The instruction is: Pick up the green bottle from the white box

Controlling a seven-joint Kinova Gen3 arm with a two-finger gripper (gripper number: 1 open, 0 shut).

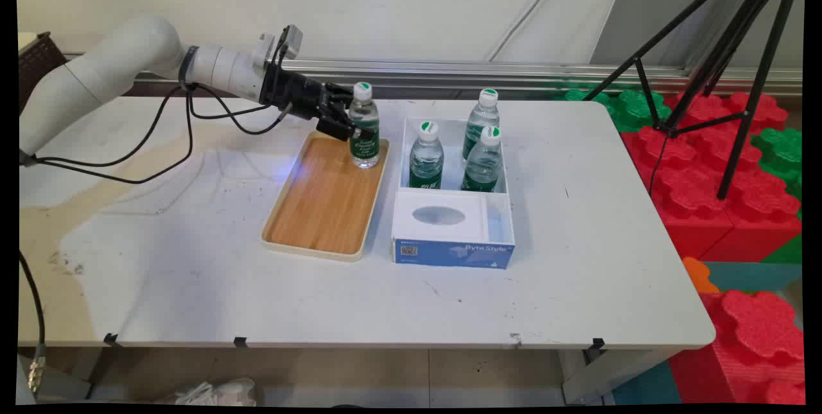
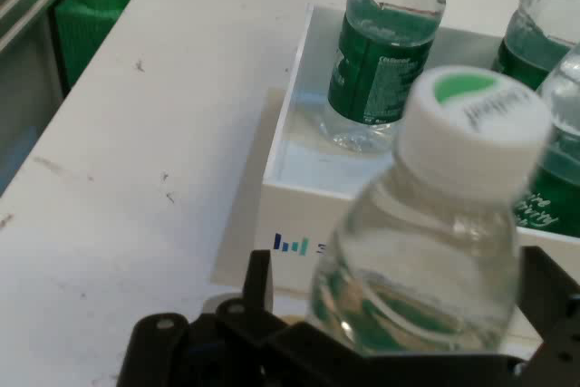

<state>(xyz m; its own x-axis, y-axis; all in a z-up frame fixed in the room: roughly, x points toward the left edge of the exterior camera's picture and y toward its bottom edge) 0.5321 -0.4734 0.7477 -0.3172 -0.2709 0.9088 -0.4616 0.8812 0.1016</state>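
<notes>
In the main view the black gripper (image 1: 352, 120) reaches in from the left and has its open jaws around a water bottle (image 1: 364, 133) with a green label and a white cap, which stands upright on the far right corner of a wooden tray (image 1: 318, 208) on the white table (image 1: 603, 260). Just right of the tray sits a white open box (image 1: 501, 224) with a blue front; three more bottles (image 1: 426, 157) stand upright in its far compartment, and a white insert with an oval hole lies in its near part. In the hand view this bottle (image 2: 426, 269) fills the space between the two fingers (image 2: 258, 283), its cap at upper right, with the box (image 2: 299, 147) and its bottles (image 2: 385, 52) beyond.
</notes>
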